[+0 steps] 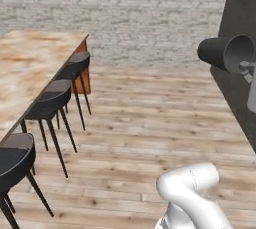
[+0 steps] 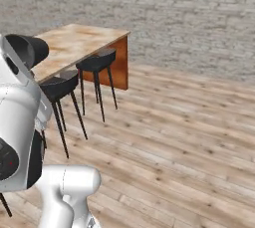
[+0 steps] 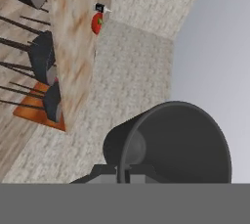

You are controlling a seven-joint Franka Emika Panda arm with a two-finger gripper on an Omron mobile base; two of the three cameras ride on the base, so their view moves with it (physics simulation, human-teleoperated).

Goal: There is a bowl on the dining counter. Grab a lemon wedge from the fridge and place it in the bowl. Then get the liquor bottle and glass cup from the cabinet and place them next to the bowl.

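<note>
Cup (image 3: pixel 171 142), dark and cone-shaped, is carried on its side in the gripper (image 3: pixel 124 171), mouth turned toward the hand camera. The jaws are pinched together on its rim wall at the lower edge, one finger inside and one outside. I judge it light, rigid and smooth, likely glass, so breakable and apt to slip or swing in such a thin rim grip; a hold lower on the body would be steadier. In the left base view the cup (image 1: pixel 227 53) hangs high at the right, well above the floor (image 1: pixel 150 123). The desk (image 1: pixel 30 68) with its stools (image 1: pixel 50 100) lies well apart to the left. On the desk in the hand view sit a red item (image 3: pixel 97 23) and a small dark thing, too small to tell
</note>
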